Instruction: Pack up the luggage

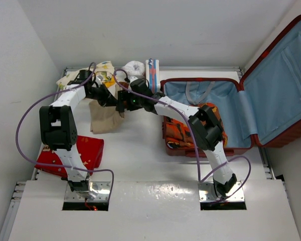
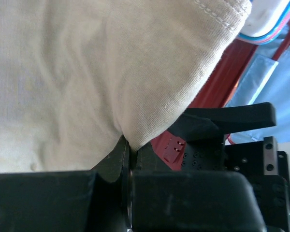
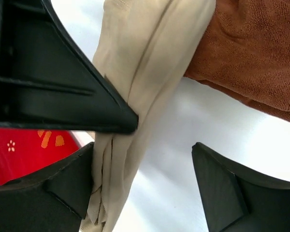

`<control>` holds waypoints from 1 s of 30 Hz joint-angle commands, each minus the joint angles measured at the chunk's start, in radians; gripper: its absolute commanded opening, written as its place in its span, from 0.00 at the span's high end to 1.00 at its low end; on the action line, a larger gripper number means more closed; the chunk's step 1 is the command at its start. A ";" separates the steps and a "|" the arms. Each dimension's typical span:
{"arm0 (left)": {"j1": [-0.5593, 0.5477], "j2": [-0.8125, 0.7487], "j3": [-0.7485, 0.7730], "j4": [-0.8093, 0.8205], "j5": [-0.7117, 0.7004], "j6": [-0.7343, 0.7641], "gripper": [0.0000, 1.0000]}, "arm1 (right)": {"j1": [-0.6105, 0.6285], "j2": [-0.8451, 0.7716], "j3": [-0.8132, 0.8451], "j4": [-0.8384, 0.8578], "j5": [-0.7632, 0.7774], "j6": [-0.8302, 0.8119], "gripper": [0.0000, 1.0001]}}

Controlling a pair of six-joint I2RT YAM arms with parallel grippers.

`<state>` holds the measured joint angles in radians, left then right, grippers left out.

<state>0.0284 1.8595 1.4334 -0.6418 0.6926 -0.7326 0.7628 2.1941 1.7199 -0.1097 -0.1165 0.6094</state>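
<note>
The luggage (image 1: 286, 80) lies open at the right of the top view, its lid cut off by the frame edge. The left gripper (image 2: 129, 150) has its fingers clamped on a beige cloth (image 2: 87, 72). The right gripper (image 3: 142, 179) has its fingers apart, one touching that cloth, which is mostly cropped.

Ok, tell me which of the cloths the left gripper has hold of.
The beige cloth, pinched in the shut left gripper. The red cloth lies flat and untouched; the orange patterned one sits in the suitcase.
</note>
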 commanded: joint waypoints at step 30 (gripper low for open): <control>0.173 -0.141 0.039 0.179 0.012 0.047 0.02 | -0.086 -0.250 -0.127 -0.067 -0.139 -0.252 1.00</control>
<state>0.1741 1.7512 1.4410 -0.5056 0.7197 -0.7116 0.7143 2.0922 1.6241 -0.1646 -0.2176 0.4465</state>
